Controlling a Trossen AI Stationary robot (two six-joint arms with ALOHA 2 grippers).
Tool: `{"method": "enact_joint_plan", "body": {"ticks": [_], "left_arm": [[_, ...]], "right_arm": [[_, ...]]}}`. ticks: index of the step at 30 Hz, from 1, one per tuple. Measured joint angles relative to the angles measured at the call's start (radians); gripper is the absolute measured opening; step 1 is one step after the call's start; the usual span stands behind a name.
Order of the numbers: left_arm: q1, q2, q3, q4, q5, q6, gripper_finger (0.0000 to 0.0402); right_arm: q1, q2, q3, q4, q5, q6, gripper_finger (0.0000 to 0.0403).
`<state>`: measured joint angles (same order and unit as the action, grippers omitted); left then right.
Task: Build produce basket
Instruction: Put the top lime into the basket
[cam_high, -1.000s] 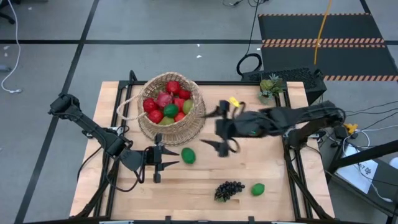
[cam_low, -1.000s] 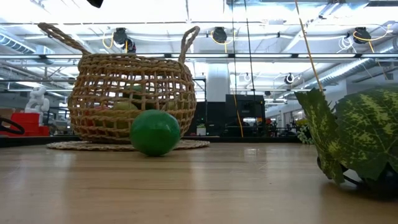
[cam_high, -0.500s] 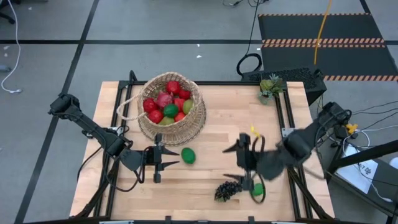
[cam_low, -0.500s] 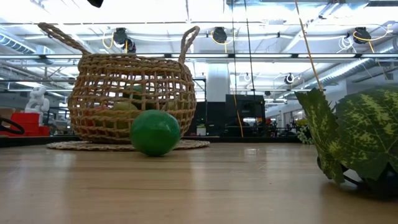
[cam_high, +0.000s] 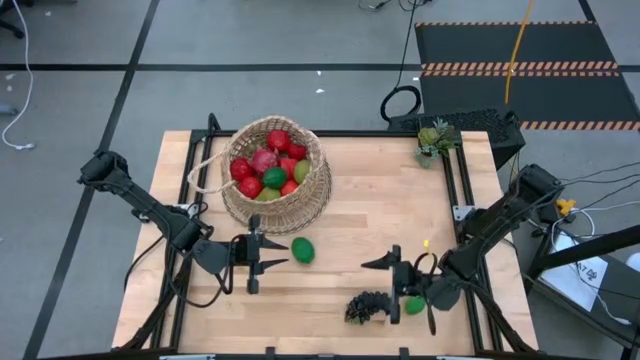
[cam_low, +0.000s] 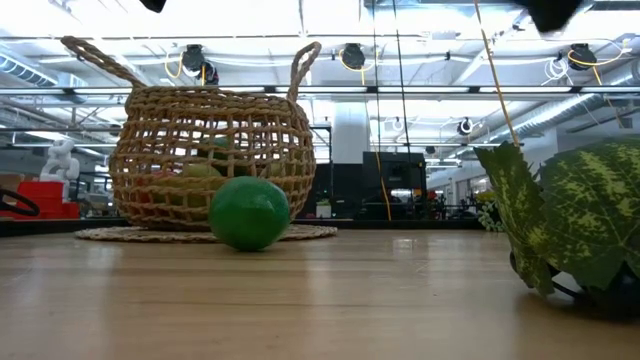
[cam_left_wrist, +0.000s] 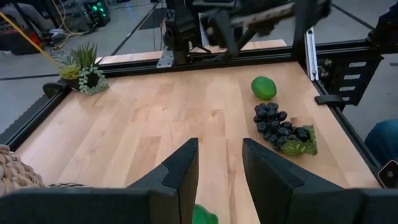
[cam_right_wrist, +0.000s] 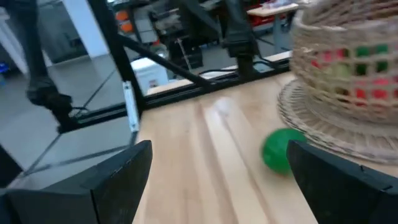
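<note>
Basket (cam_high: 274, 174) at tabletop (cam_high: 380, 210) far-left area, holding red, green, pink produce. One lime (cam_high: 302, 250) on tabletop just in front of basket. Left gripper (cam_high: 262, 257) beside that lime, fingers narrowly parted, holding nothing. Right gripper (cam_high: 407, 292) near front edge, spread wide, empty, over second lime (cam_high: 414, 304). Grapes (cam_high: 369, 306) just beside it.

You've got a grey tiled floor (cam_high: 90, 40) w/ black tape lines, a black mat w/ orange hazard stripes (cam_high: 515, 50), bright ceiling lights (cam_low: 250, 20) overhead.
</note>
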<state>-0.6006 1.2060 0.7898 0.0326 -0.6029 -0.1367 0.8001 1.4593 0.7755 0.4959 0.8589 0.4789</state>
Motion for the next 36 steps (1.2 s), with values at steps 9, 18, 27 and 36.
{"method": "enact_joint_plan", "body": {"ticks": [9,18,27,36], "left_arm": [[0.014,0.060,0.001,0.092,0.003,-0.012,0.0141],[0.060,0.267,0.217,-0.062,0.030,0.012,0.0242],[0.109,0.428,0.450,-0.502,0.141,-0.037,0.0315],[0.192,0.534,0.510,-0.734,0.262,0.081,0.0321]], "right_arm": [[0.005,0.000,-0.171,0.091,0.034,-0.049,0.0367],[0.033,0.000,-0.188,0.092,0.005,-0.056,0.0367],[0.042,-0.001,-0.188,0.118,0.003,-0.099,0.0367],[0.042,0.000,-0.188,0.115,0.000,-0.103,0.0367]]}}
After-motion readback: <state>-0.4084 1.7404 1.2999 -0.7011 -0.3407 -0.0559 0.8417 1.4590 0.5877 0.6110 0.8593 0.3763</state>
